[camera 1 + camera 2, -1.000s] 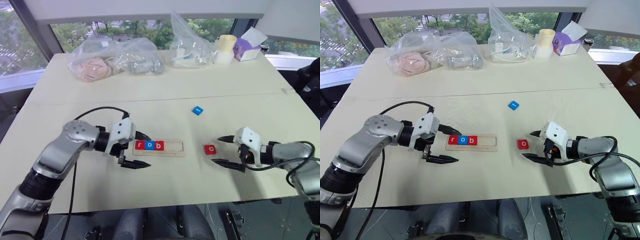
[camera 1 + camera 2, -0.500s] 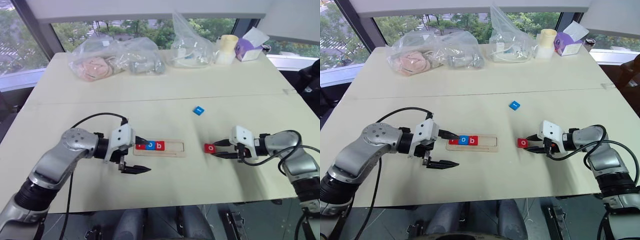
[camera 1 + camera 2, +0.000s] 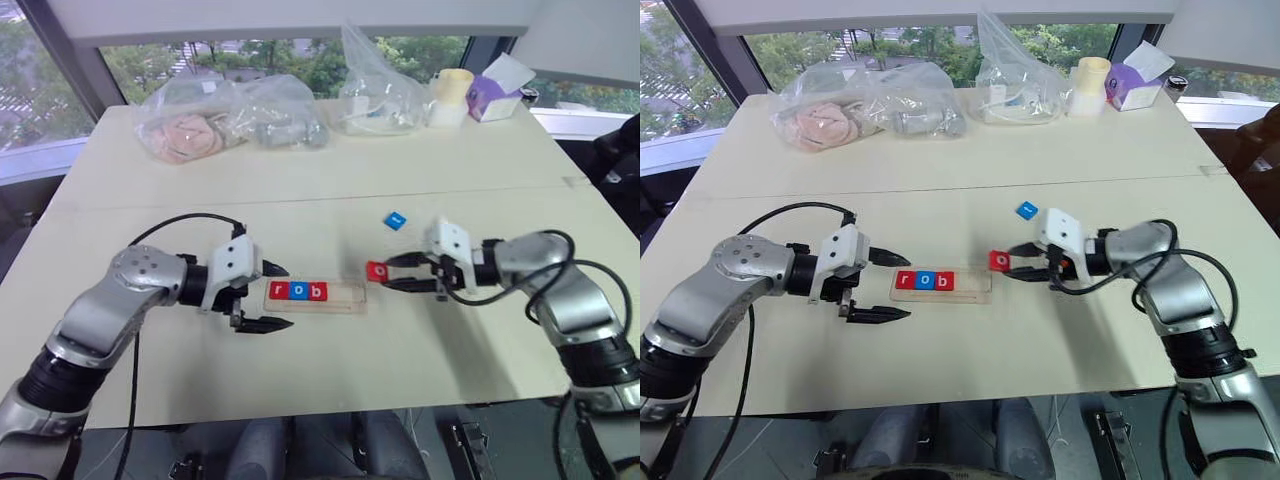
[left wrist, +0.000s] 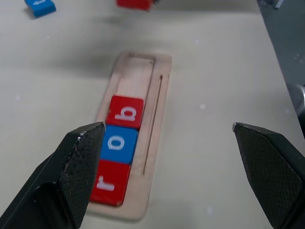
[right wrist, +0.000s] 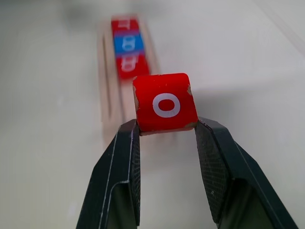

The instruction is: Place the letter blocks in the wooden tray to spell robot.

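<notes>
A: The right gripper (image 5: 164,131) is clamped on the red o block (image 5: 165,101), held just off the wooden tray's (image 3: 345,296) right end.

B: The tray runs lengthwise away from it toward r, o, b (image 3: 299,291); the empty slots are nearest, and the left gripper (image 3: 270,296) gapes empty.

We see bare cream counter (image 3: 420,340) around the long pale wooden tray (image 3: 345,293), its right end free; the open left pincer (image 3: 275,297) crowds its left end.
</notes>
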